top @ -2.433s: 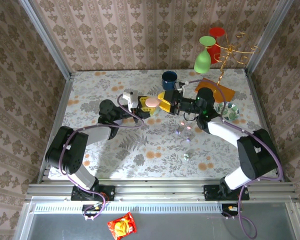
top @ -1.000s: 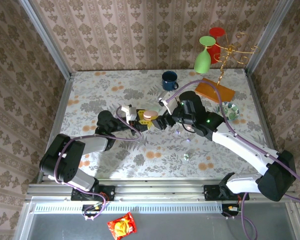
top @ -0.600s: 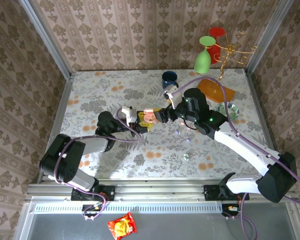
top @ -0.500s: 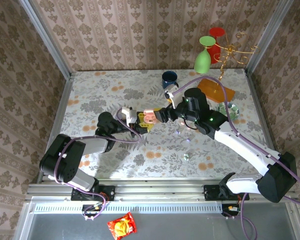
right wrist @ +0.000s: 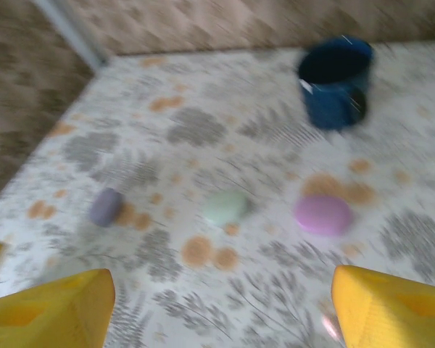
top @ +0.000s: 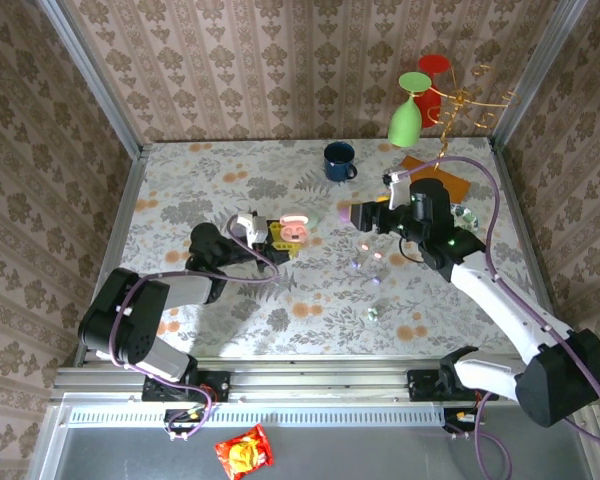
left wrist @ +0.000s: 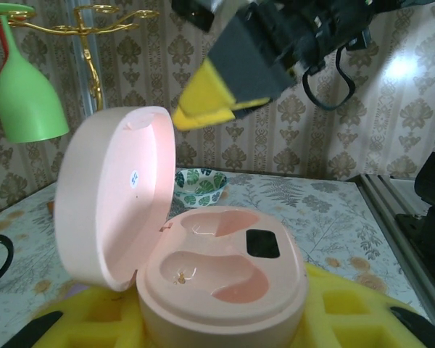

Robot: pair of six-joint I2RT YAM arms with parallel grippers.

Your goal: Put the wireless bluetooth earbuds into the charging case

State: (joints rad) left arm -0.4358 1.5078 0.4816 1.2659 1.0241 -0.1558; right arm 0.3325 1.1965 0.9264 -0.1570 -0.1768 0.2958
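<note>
On table (top: 230,300), earbuds (top: 377,257), near right gripper (top: 354,213)

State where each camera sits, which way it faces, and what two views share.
Top external: above and behind the arms, looking down at the table; both arms, left gripper and right gripper show.
Left wrist: low, facing the open charging case, its yellow fingers beneath.
Right wrist: above the table, facing the blue mug; its yellow fingertips stand apart.
Shared: top external and right wrist both show the blue mug.
</note>
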